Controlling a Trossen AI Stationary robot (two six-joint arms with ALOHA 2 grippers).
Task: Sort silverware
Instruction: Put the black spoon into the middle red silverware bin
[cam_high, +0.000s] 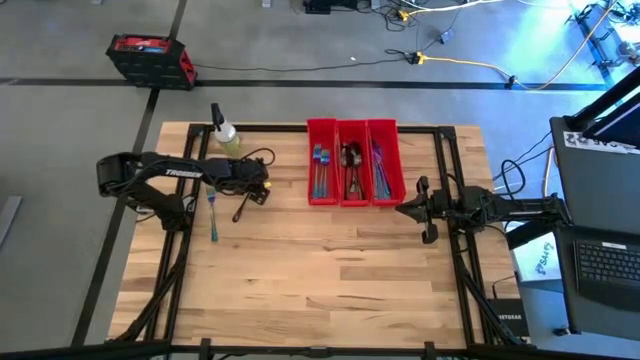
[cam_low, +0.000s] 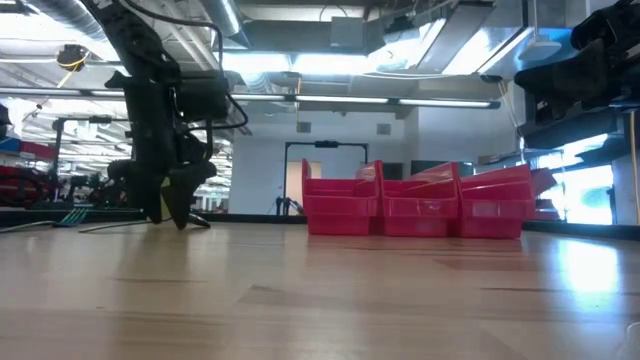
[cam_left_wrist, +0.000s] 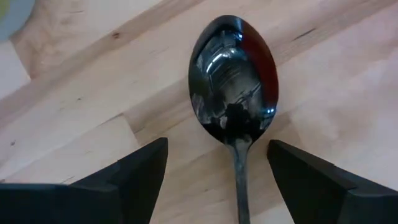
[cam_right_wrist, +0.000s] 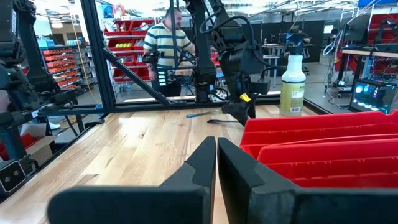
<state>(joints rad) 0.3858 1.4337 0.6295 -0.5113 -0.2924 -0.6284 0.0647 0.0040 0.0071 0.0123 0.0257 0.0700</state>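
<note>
Dark grey, mirror-polished metal describes the spoon (cam_left_wrist: 233, 74) lying bowl-up on the desk (cam_high: 320, 270); its oval bowl reflects the room and a red patch, and its thin handle runs back between the fingers (cam_left_wrist: 134, 171) of the left end effector (cam_high: 258, 184). That end effector is spread wide, one finger on either side of the handle, neither touching it; the spoon is released and flat on the wood. A second piece, an iridescent blue-teal utensil (cam_high: 213, 215), lies on the desk just beside the left arm, near the spray bottle (cam_high: 226, 135) of yellowish liquid. Remaining silverware (cam_high: 350, 170) rests in three red bins (cam_high: 355, 160) set side by side at the desk's far middle: blue-toned pieces in the outer two bins, darker pieces in the centre bin. Forks can be made out in the left bin and spoons in the centre bin. The right end effector (cam_high: 405, 210) is clenched, empty, waiting just beside the bins. A person in a striped shirt (cam_right_wrist: 166, 43) stands beyond the desk.
</note>
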